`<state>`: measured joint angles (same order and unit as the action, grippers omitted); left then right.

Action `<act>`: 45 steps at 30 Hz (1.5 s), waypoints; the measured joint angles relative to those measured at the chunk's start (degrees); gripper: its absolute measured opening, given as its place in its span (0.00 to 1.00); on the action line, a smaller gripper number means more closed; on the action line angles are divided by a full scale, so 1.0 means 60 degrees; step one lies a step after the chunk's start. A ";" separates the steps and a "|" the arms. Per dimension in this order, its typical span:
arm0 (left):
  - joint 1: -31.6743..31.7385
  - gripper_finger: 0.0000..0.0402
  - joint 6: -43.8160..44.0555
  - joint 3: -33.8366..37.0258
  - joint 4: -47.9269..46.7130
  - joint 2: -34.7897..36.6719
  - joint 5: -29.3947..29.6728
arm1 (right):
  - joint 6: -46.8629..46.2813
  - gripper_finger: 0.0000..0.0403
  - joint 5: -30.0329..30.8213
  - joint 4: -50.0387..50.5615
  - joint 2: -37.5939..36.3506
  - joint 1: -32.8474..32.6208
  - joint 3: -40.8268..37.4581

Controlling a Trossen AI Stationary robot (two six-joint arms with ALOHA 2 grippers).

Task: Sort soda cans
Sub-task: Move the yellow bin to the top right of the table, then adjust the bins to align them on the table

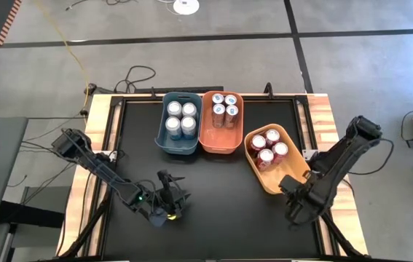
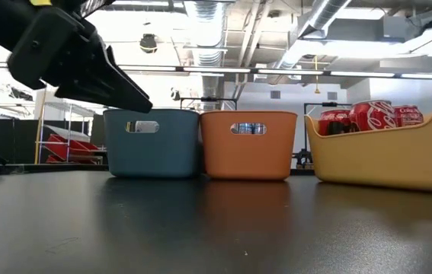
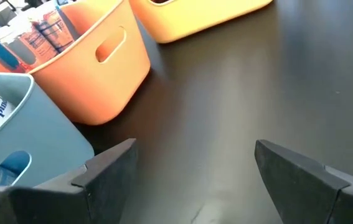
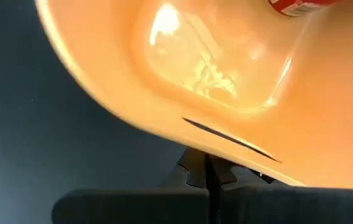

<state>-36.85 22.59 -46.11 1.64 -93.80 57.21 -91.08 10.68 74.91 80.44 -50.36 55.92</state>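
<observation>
Three bins stand on the table, the blue and orange ones side by side at the far middle, the yellow one askew, nearer and to the right, each with several soda cans upright in it. The blue bin [image 1: 179, 125] holds silver-topped cans [image 1: 181, 118]. White-and-blue cans [image 1: 224, 105] fill the orange bin [image 1: 221, 122]. Red cans [image 1: 268, 145] are in the yellow bin [image 1: 275, 161]. My left gripper [image 1: 170, 191] hangs open and holds nothing above the near left of the table [image 3: 195, 155]. My right gripper [image 1: 291, 191] is shut, pointing down at the yellow bin's near end [image 4: 208, 171]. My right gripper's shut fingers [image 4: 195, 171] come from above, right at the outer rim of the yellow bin's near end [image 4: 226, 140]. Whether they touch the rim, I cannot tell.
The black tabletop [image 1: 221, 211] lies bare between the two grippers and in front of the bins. Wooden side boards [image 1: 97, 124] edge the table. Cables lie on the floor beyond the far edge.
</observation>
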 joint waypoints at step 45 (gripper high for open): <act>0.0179 0.79 -0.0305 0.0000 -0.0473 0.0000 -0.0007 | 0.8543 0.01 0.2229 -0.2462 0.0014 0.7656 0.0007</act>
<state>-35.78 20.77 -46.11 -1.20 -93.80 57.17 -39.82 24.06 60.13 80.52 -4.42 55.96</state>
